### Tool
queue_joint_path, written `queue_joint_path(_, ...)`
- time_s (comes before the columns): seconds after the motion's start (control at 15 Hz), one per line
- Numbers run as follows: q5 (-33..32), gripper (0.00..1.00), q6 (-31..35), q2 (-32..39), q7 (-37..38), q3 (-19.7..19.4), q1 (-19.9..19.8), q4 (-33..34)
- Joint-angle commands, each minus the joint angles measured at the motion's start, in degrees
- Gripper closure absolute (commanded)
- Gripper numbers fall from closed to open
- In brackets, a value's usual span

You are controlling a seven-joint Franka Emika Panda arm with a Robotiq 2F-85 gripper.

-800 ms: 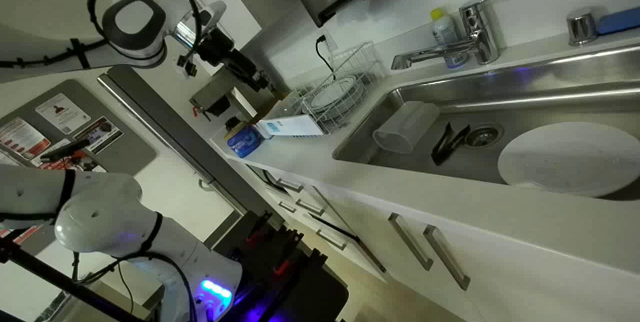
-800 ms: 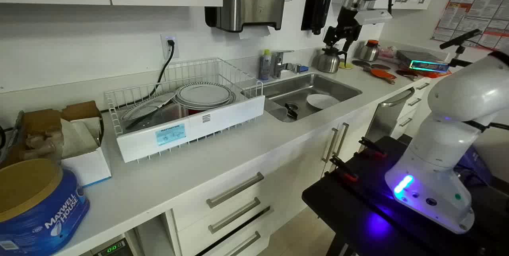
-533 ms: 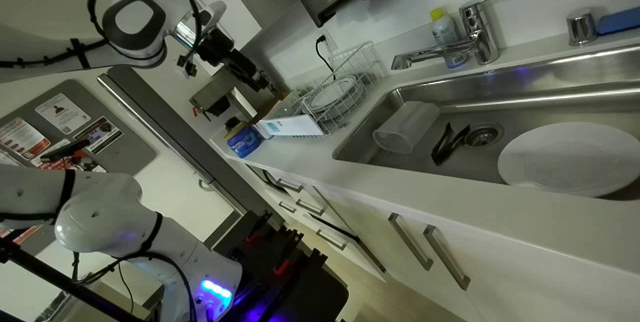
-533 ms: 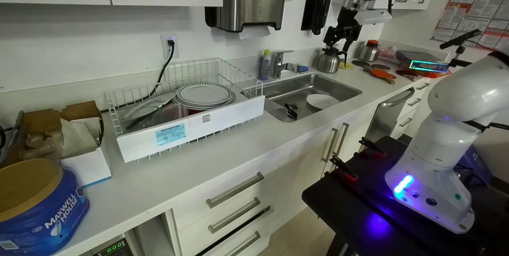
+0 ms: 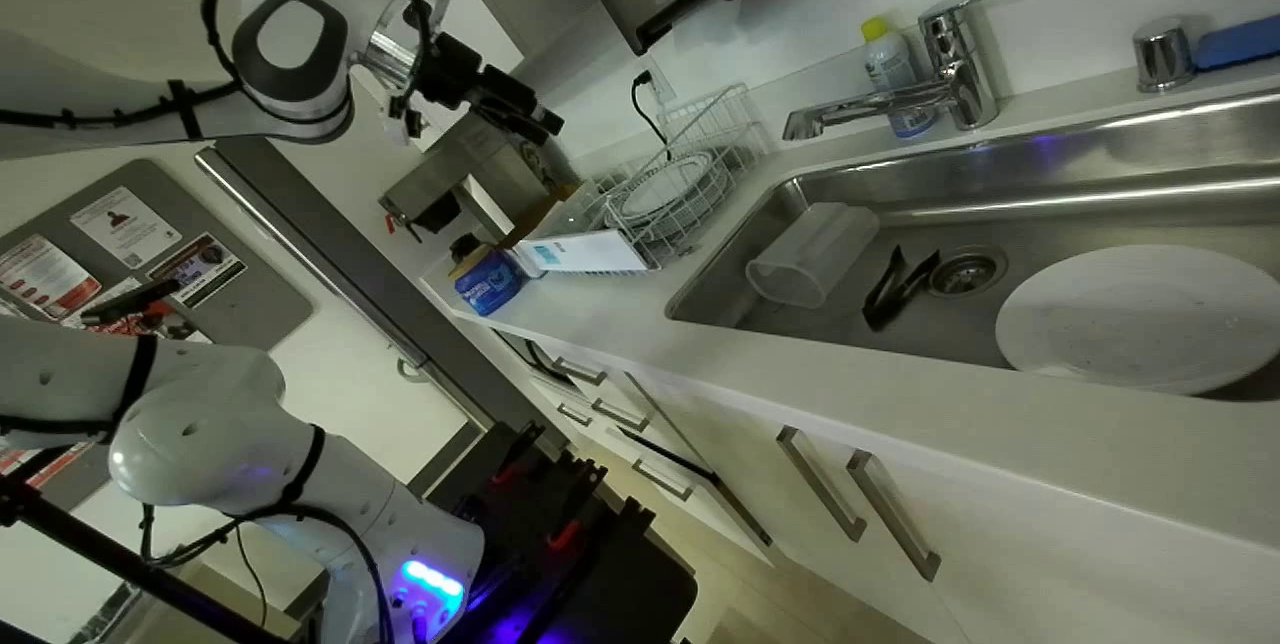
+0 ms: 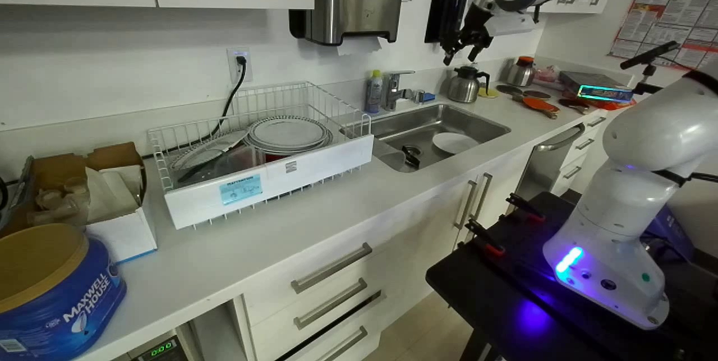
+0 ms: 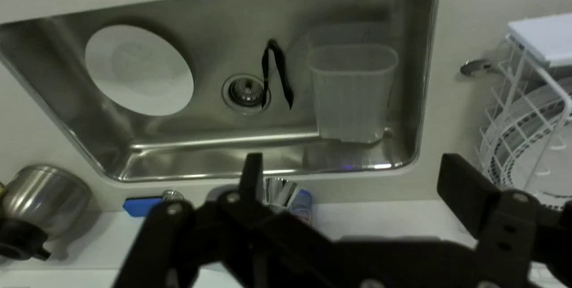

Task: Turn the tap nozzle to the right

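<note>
The tap nozzle is a slim chrome spout that juts from the shiny tap body, passes in front of a yellow-capped bottle and points to the picture's left. In an exterior view the tap stands behind the sink and its spout is foreshortened. In the wrist view part of the chrome tap shows by a finger; the rest is hidden. My gripper is open with nothing between its fingers. It hangs in the air, apart from the tap, in both exterior views.
The sink holds a white plate, black tongs and a clear container. The bottle stands beside the tap. A dish rack, a steel kettle, a towel dispenser and a soap dispenser surround it.
My gripper has risen and swung leftward, away from in front of the kettle, in an exterior view where it is now more tilted. The tap has not moved.
</note>
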Motion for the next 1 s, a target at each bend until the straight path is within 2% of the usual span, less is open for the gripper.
queue_joint_path(0.0, -4.07, 0.00, 6.59, 11.73, 5.76, 2.20, -3.23, 7.22)
queue_joint_path(0.2, -10.04, 0.00, 9.08, 22.01, 10.69, 3.01, -5.20, 14.42)
queue_joint_path(0.4, -15.36, 0.00, 8.13, 31.35, 14.74, 0.79, -3.79, 22.74)
queue_joint_path(0.53, -14.99, 0.00, 7.00, 36.91, 14.97, -1.45, -1.65, 27.98)
queue_joint_path(0.8, -9.66, 0.00, 5.32, 46.15, 11.06, -4.43, 1.64, 37.43)
queue_joint_path(0.87, -6.49, 0.00, 3.67, 47.03, 7.14, -3.91, 1.77, 38.77)
queue_joint_path(0.93, -8.74, 0.00, 7.52, 44.12, 10.20, -5.91, 2.66, 33.73)
